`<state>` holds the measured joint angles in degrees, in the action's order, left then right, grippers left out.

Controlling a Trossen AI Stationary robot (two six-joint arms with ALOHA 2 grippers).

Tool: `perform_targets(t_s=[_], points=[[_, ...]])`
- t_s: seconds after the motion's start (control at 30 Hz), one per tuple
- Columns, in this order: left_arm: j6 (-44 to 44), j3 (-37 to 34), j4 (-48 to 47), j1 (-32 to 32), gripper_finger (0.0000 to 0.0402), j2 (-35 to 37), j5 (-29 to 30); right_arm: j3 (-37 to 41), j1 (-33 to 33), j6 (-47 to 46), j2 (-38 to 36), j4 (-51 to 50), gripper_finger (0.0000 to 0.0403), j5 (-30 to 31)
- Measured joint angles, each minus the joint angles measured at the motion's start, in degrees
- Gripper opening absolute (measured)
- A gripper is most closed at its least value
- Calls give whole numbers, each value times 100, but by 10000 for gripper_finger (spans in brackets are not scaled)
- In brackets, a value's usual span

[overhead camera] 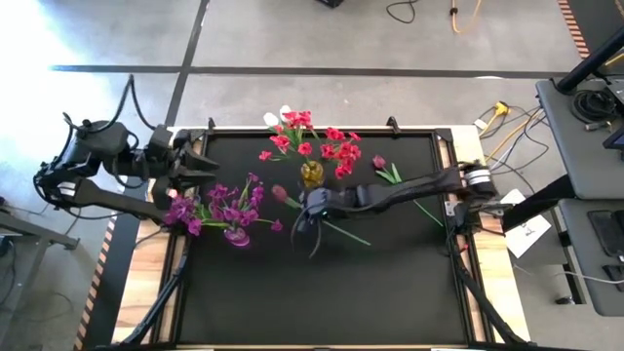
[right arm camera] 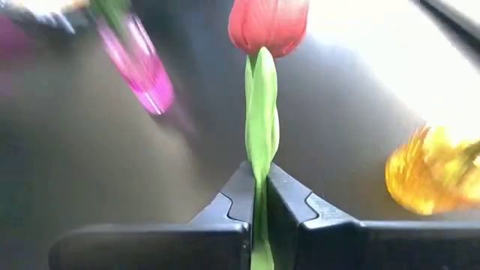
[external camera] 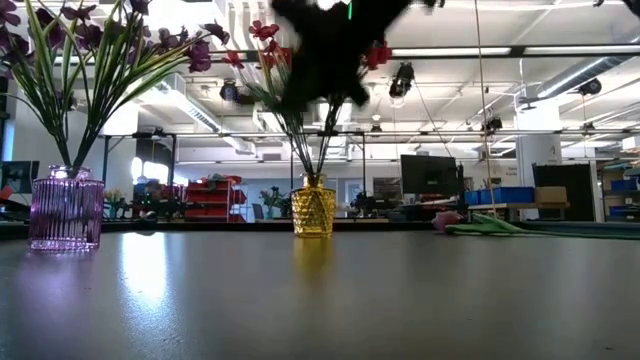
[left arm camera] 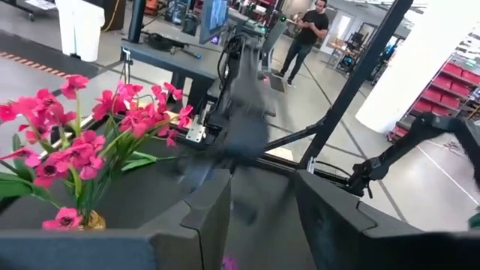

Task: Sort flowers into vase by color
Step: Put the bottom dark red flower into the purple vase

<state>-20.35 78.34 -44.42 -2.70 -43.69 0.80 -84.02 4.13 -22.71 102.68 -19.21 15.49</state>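
Note:
My right gripper point(overhead camera: 297, 202) hangs over the table's middle, shut on a red-pink tulip point(right arm camera: 268, 22); it shows blurred at the top of the low view point(external camera: 335, 45). A purple vase point(overhead camera: 237, 237) holds purple flowers point(overhead camera: 224, 205), and a yellow vase point(overhead camera: 311, 174) holds red-pink flowers point(overhead camera: 327, 146). Both vases stand upright on the mat point(external camera: 66, 208) point(external camera: 314, 210). A pink bud point(overhead camera: 378, 163) lies on its side near the right arm. White tulips point(overhead camera: 278, 118) lean from the yellow vase over the far edge. My left gripper point(overhead camera: 208, 164) waits open at the left edge, beside the purple bunch. My right gripper pinches the tulip's green stem and leaf point(right arm camera: 259, 161) between its two fingers, a little below the bud. The fingers point(right arm camera: 289, 195) lie along the stem. The bud point(overhead camera: 280, 192) sticks out past the fingertips toward the table's left, and the stem point(overhead camera: 348, 234) trails behind the gripper.
The black mat point(overhead camera: 390, 292) has bare room across its near half. The right arm point(overhead camera: 409, 185) reaches across from the right edge, just near of the yellow vase. A person point(left arm camera: 307, 34) stands in the room beyond, away from the table.

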Motion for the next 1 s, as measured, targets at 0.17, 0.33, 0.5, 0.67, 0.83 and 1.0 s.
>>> perform_targets(t_s=[0.17,0.33,0.5,0.67,0.83,1.0], points=[[227,-14,-56,0,152,158,9,-637,239,135,-771,709,10,404],[334,-398,579,0,204,-35,16,-1107,447,942,-1084,1890,10,691],[598,-1093,2563,0,247,-523,-399,-1445,563,1474,-888,2041,9,709],[751,-1440,4349,0,243,-1001,-636,-1606,574,1557,-700,2116,9,710],[902,-1523,4839,2,220,-1173,-602,-1606,611,1597,-646,2161,9,715],[1091,-1513,5004,4,185,-1219,-307,-1606,608,1642,-650,2515,11,701]])
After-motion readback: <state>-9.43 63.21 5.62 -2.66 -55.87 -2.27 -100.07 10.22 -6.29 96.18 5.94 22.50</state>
